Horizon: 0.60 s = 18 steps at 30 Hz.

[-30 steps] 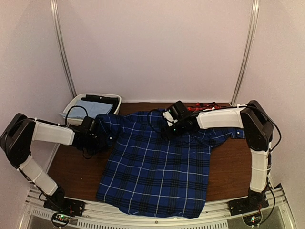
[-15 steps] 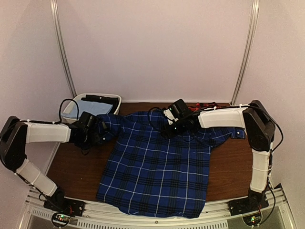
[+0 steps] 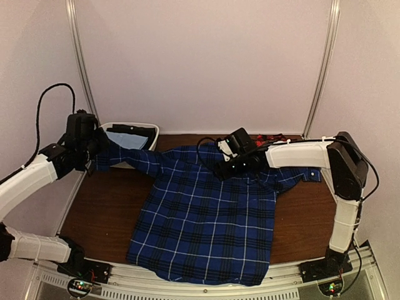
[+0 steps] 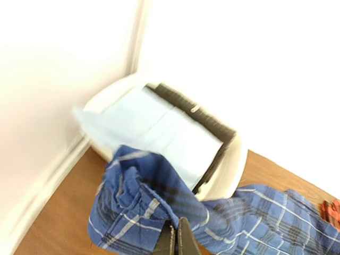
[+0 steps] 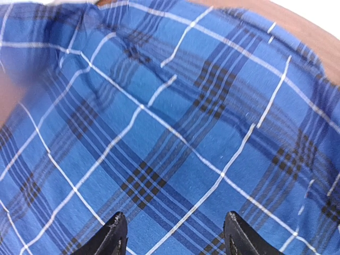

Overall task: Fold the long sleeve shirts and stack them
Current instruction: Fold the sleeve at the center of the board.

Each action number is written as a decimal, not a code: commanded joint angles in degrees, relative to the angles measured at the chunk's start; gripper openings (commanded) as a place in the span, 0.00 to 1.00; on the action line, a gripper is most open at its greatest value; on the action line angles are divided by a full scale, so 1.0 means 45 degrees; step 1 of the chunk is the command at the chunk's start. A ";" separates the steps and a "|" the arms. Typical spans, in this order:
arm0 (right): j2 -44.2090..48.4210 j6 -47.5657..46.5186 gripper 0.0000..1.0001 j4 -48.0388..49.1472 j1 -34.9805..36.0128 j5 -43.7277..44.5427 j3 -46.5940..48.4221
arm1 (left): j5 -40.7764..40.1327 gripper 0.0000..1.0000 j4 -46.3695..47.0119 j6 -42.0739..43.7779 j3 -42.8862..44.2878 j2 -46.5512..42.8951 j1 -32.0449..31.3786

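Note:
The dark blue plaid shirt (image 3: 206,219) lies spread on the brown table, its hem at the near edge. My left gripper (image 3: 100,150) is shut on the cuff end of its left sleeve (image 4: 138,202), held up off the table in front of the white bin. The sleeve stretches from there to the shoulder. In the left wrist view the gripper (image 4: 178,239) pinches bunched blue cloth. My right gripper (image 3: 222,170) is open just above the shirt's collar area; its view shows the gripper (image 5: 172,234) over flat plaid cloth (image 5: 175,106). A red-and-black shirt (image 3: 269,135) peeks out behind the right arm.
A white bin (image 3: 150,130) stands at the back left corner, holding a light blue cloth (image 4: 154,127) and a black garment (image 4: 186,103). White walls enclose the table on three sides. Bare wood shows left and right of the shirt.
My left gripper has shut on the sleeve and risen back and to the left, drawing the sleeve out straight toward the bin. The right gripper has hardly moved.

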State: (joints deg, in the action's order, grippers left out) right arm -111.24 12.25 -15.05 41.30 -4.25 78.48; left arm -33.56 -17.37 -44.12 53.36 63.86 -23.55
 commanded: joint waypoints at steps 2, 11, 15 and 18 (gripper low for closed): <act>0.0882 0.0148 0.64 0.0308 0.0008 0.0718 -0.0096 | 0.2784 0.00 0.2096 0.3814 0.1527 -0.0296 0.0058; 0.1590 0.0326 0.64 0.0182 -0.0235 0.1418 -0.0248 | 1.0713 0.00 0.3361 0.5856 0.3015 0.0836 -0.1016; 0.1928 0.0468 0.64 0.0142 -0.0352 0.1804 -0.0306 | 1.3596 0.00 0.3129 0.6042 0.3878 0.1857 -0.1867; 0.2172 0.0570 0.64 0.0107 -0.0422 0.2169 -0.0398 | 1.5281 0.00 0.2796 0.6109 0.4296 0.2790 -0.2514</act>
State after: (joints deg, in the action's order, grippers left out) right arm -104.62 13.56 -14.57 39.99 1.61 77.65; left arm 18.33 -5.98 -19.35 69.45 72.38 -31.75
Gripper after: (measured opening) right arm 0.637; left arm 0.009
